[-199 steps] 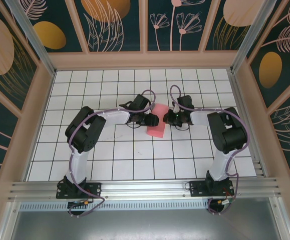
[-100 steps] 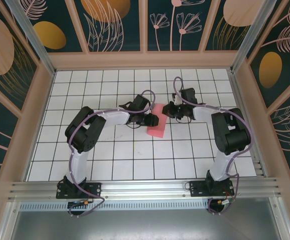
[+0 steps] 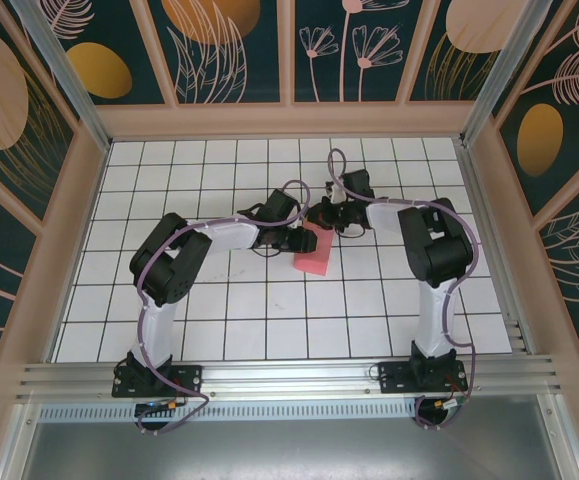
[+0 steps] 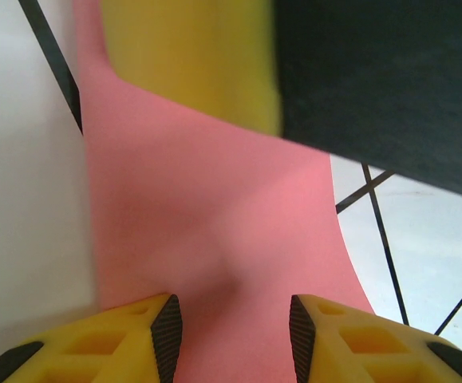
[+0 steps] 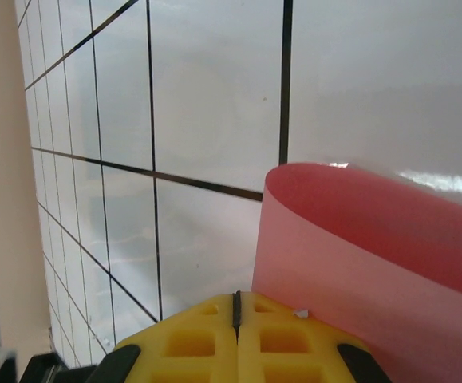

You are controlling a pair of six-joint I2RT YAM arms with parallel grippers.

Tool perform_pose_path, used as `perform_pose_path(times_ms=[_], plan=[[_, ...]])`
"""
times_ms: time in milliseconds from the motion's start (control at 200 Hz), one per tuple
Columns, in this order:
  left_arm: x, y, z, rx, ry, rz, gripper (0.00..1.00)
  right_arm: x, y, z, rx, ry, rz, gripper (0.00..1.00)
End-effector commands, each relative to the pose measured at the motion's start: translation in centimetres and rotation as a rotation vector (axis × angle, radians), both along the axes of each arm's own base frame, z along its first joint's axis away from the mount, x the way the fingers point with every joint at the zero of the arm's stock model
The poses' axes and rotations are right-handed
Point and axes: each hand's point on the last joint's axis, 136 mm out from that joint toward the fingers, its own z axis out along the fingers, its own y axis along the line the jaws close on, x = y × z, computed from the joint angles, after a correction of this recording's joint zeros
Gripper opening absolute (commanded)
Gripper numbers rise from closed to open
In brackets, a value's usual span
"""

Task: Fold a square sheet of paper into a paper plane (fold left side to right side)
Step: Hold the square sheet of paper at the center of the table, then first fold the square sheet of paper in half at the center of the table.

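Under the left claw (image 4: 231, 335) (jaws parted) lies the sheet (image 4: 215, 215).

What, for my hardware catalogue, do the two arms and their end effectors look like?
Both the left arm and right arm have black joint housings, pale grey links and looping purple cables. The left end effector and right end effector have yellow latticed fingers; the left's carry black pads.

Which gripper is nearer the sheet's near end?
Left. The left gripper sits over the square sheet of paper close to that end; the right gripper, shut, is at its far, curled-up edge.
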Motion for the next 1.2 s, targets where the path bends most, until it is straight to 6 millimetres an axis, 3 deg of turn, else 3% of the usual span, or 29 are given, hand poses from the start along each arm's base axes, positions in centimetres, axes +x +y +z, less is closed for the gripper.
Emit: perform_pose_path(times_ms=[0, 260, 360, 806, 1056, 1196], plan=[[-2.5, 1.6, -3.3, 0.076, 0.092, -0.019, 0.45, 0.5, 0.1, -1.3, -0.029, 0.020, -0.003, 0.06], [-3.9, 2.0, -2.6, 0.060, 0.069, -0.085, 0.45, -0.6, -1.7, -5.4, -0.171, 0.104, -0.030, 0.06], [-4.8, 2.2, -2.5, 0.051, 0.069, -0.119, 0.45, -1.0, -2.2, -6.1, -0.197, 0.119, -0.034, 0.05], [-9.4, 2.0, -1.6, -0.012, 0.068, -0.275, 0.44, -1.7, -2.6, -6.8, -0.211, 0.144, -0.042, 0.05], [-10.9, 3.5, -2.4, 0.003, 0.093, -0.254, 0.44, -1.6, -2.3, -6.4, -0.204, 0.140, -0.039, 0.05], [-11.3, 3.5, -1.7, -0.024, 0.090, -0.249, 0.45, -1.8, -2.0, -6.3, -0.199, 0.138, -0.030, 0.05]])
